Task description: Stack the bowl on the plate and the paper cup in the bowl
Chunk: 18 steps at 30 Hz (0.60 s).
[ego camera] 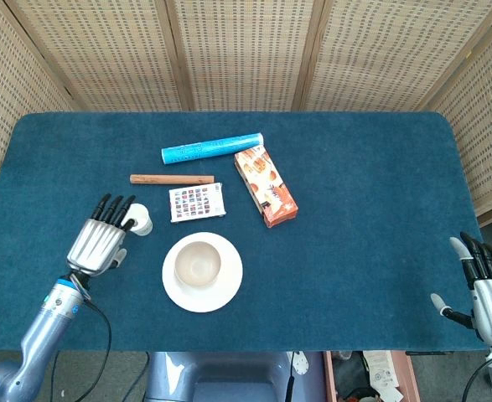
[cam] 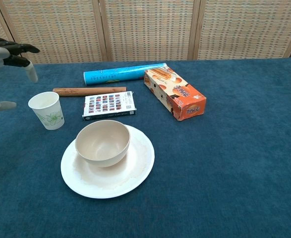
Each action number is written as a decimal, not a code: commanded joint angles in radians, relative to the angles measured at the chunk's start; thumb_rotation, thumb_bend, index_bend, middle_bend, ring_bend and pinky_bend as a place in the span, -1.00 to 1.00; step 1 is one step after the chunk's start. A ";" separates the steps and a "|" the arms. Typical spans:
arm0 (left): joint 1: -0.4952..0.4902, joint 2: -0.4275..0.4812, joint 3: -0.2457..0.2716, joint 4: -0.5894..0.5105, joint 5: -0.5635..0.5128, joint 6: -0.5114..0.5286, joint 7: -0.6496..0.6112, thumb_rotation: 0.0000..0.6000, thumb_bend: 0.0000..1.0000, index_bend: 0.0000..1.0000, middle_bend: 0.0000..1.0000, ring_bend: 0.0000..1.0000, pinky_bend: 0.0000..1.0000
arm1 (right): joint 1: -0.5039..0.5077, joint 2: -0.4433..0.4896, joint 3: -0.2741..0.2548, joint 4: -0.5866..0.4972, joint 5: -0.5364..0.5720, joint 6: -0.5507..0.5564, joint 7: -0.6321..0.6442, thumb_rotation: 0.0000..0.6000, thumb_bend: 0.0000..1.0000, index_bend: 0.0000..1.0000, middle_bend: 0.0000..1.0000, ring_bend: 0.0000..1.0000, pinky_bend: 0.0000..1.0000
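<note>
Since the bowl (ego camera: 197, 265) already sits on the plate (ego camera: 229, 289) at lower centre of the head view, that half of the stacking looks done and the cup (cam: 46, 110) is what remains, standing upright on the tabletop (ego camera: 363, 193) just left of the plate. With fingers (ego camera: 105, 208) spread and holding nothing, the left hand (ego camera: 100, 241) hovers beside the cup, seemingly placed to close around it, though contact cannot be told. At the lower right corner, the right hand (ego camera: 485, 291) hangs off the tabletop edge, fingers apart and empty, clear of the work.

blue table (ego camera: 354, 167) bears plate (ego camera: 225, 289), paper cup (ego camera: 138, 219), tube (ego camera: 212, 148), stick (ego camera: 171, 178), two boxes.
</note>
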 commanded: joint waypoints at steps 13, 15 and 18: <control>-0.028 -0.081 -0.026 0.259 -0.124 -0.131 -0.075 1.00 -0.42 -0.27 -1.00 -1.00 -1.00 | 0.002 -0.002 0.003 0.000 0.013 -0.009 -0.005 1.00 -0.60 -0.93 -1.00 -1.00 -1.00; -0.038 -0.108 -0.024 0.279 -0.132 -0.140 -0.055 1.00 -0.42 -0.26 -1.00 -1.00 -1.00 | 0.003 -0.002 0.004 0.001 0.014 -0.010 0.000 1.00 -0.60 -0.93 -1.00 -1.00 -1.00; -0.048 -0.134 -0.023 0.293 -0.138 -0.145 -0.036 1.00 -0.42 -0.26 -1.00 -1.00 -1.00 | 0.003 -0.001 0.004 0.003 0.014 -0.011 0.004 1.00 -0.60 -0.93 -1.00 -1.00 -1.00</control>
